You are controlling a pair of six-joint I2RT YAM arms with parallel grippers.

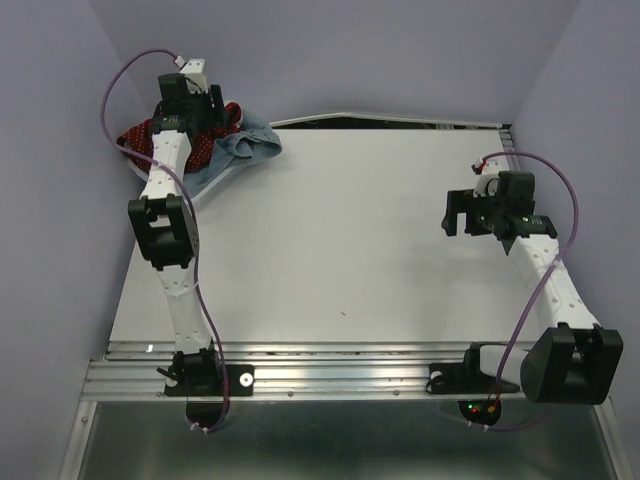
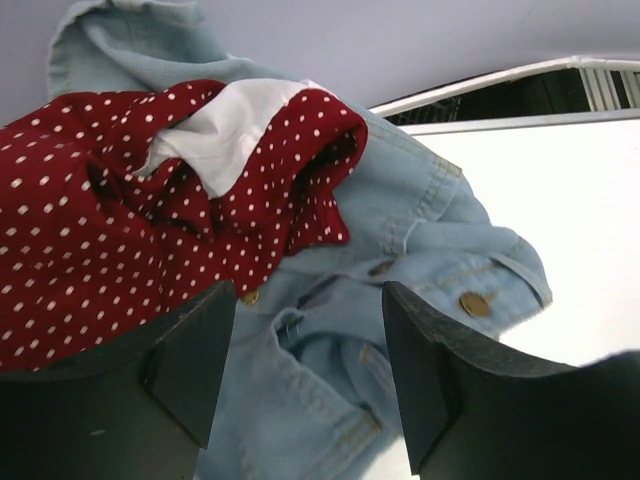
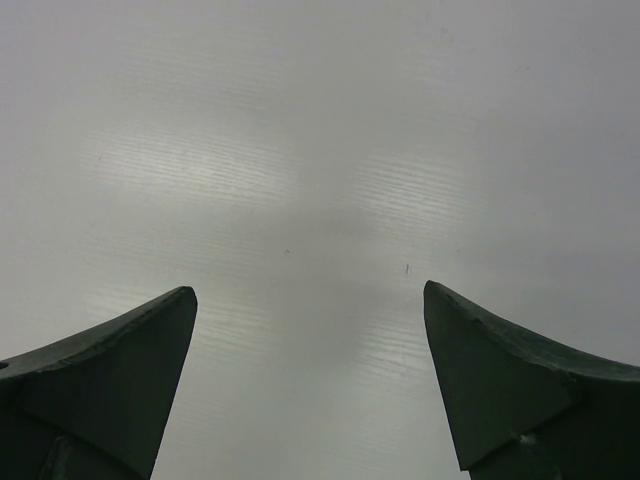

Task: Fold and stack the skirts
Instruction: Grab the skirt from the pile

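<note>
The dark red dotted skirt [image 1: 137, 140] and the light blue denim skirt [image 1: 255, 145] lie crumpled together at the table's far left corner. In the left wrist view the red skirt [image 2: 90, 220] lies partly on top of the denim skirt [image 2: 420, 215], whose metal buttons [image 2: 475, 303] show. My left gripper [image 1: 212, 110] hangs open just above the pile, its open jaws either side of a denim fold [image 2: 310, 360]. My right gripper [image 1: 458, 212] is open and empty above bare table at the right; it also shows in the right wrist view [image 3: 310, 300].
The white table [image 1: 340, 240] ends at purple walls on the left, back and right. A dark gap [image 1: 400, 122] runs along the far edge. A metal rail [image 1: 330, 360] with both arm bases runs along the near edge.
</note>
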